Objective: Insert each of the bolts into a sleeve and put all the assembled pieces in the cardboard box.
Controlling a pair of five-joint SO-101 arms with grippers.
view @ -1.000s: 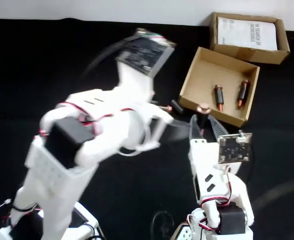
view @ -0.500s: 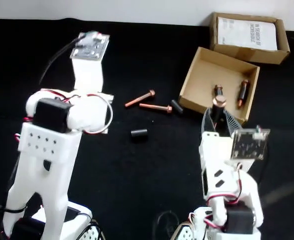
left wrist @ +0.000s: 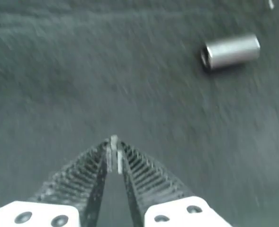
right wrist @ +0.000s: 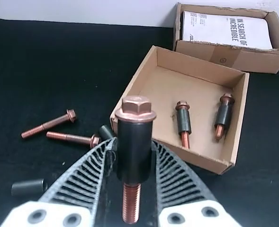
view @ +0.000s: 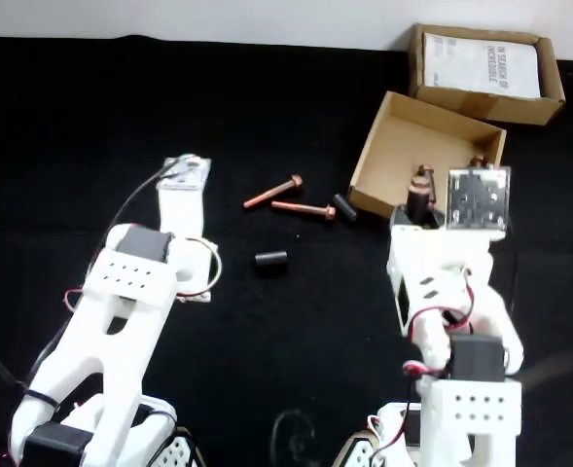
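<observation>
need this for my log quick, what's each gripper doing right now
Left gripper: closed, holding nothing.
Right gripper: closed on an assembled bolt and sleeve.

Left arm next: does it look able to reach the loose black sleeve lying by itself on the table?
Probably yes. The short black cylindrical sleeve lies on bare black tabletop ahead of the left gripper, nothing between them; its jaws are shut and would need opening first.
</observation>
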